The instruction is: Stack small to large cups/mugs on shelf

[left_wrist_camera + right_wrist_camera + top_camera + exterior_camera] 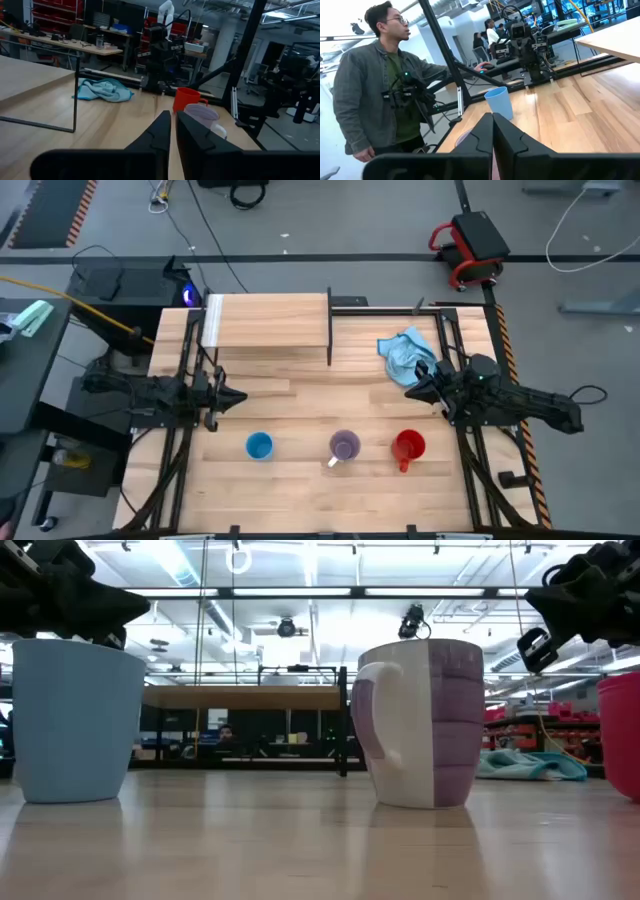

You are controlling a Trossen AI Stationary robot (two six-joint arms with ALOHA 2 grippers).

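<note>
Nothing is stacked yet; your light blue handleless cup (259,446), lilac-purple handled mug (345,446) and red handled mug (408,446) stand in a row well short of the low light-wood shelf (266,320); left gripper (236,397) and right gripper (412,391), both closed and empty, hover between shelf and cups.

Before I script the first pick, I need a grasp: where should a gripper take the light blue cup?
Probably from above, pinching the rim: the light blue cup stands upright, mouth open upward, with no handle. The left gripper, fingers shut, hangs nearest it.
</note>
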